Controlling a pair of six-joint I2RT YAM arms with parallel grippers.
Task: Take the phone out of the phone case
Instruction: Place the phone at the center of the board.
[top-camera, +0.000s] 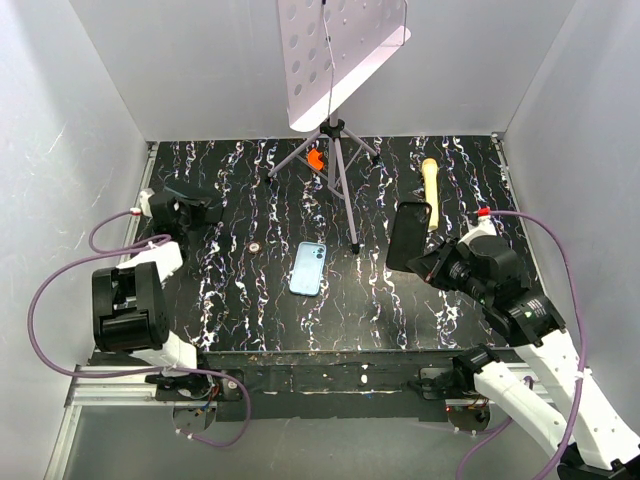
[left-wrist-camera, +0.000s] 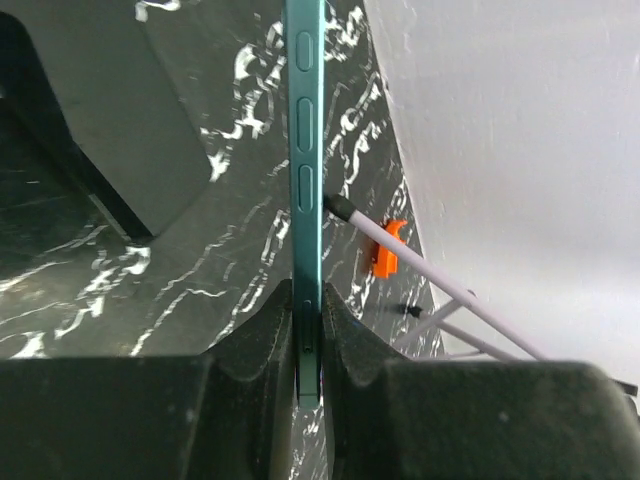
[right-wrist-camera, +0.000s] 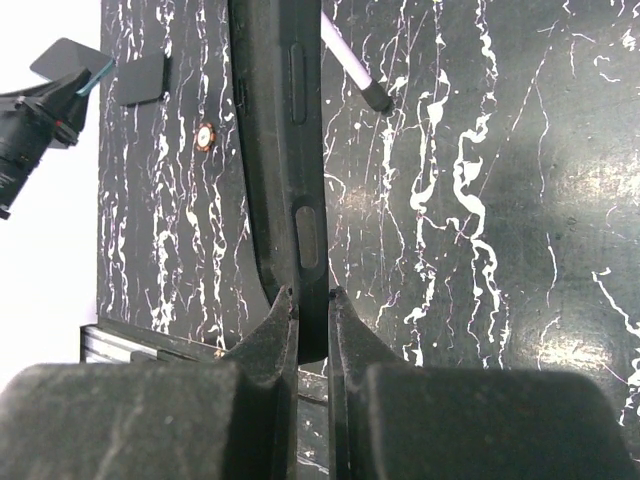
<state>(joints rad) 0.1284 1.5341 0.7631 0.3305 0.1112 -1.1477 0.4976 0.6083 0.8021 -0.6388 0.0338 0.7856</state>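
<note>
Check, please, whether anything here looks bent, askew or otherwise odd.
The black shell pinched in the right gripper bows sideways along its length in the right wrist view rather than running straight; it seems to be flexing.

Black table (top-camera: 230, 290) veined white, teal-edged phone (left-wrist-camera: 305, 150), black phone case (top-camera: 410, 235), orange clip (top-camera: 315, 159)
</note>
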